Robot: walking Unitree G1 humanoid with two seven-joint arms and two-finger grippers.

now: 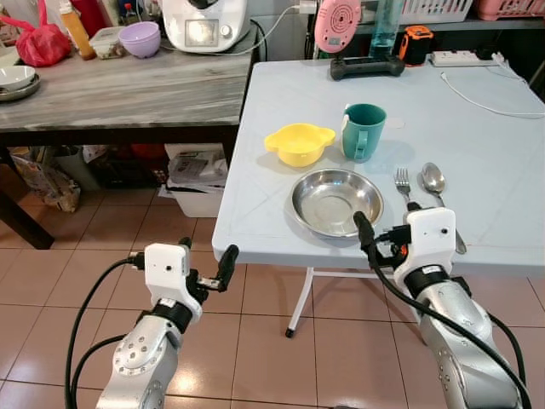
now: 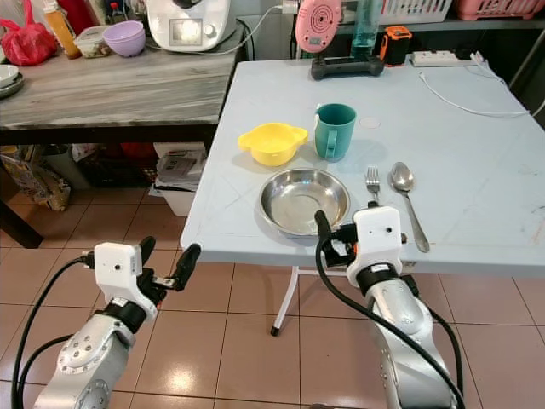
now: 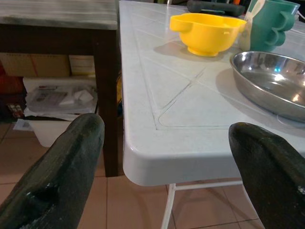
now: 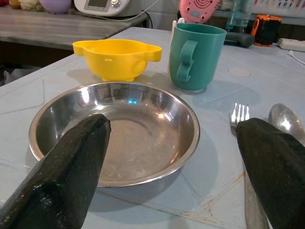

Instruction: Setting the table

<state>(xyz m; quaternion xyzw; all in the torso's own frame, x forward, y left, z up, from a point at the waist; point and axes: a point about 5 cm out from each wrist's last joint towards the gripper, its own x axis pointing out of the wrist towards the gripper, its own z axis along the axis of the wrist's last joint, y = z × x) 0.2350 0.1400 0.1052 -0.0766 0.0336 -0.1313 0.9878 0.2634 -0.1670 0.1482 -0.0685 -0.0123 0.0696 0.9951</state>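
The right gripper (image 1: 387, 228) hung at the near edge of the pale blue folding surface (image 1: 477, 145), its two black fingers spread wide apart and holding nothing. Just ahead of it, partly between its fingers in the wrist view, sat the round stainless-steel bowl (image 4: 116, 129), with nothing inside. Beyond the bowl stood the yellow plastic bowl with two small handles (image 1: 299, 143), its inside also bare as far as could be seen, and beside that the teal plastic mug (image 1: 364, 130), handle toward the gripper; its contents could not be made out. Off to the gripper's right side lay the metal fork (image 1: 402, 181) and the metal spoon (image 1: 434, 181), side by side on the surface. The left gripper (image 1: 207, 266) hovered above and short of the surface's near corner, over the tiled floor (image 1: 255, 341), fingers likewise wide apart.
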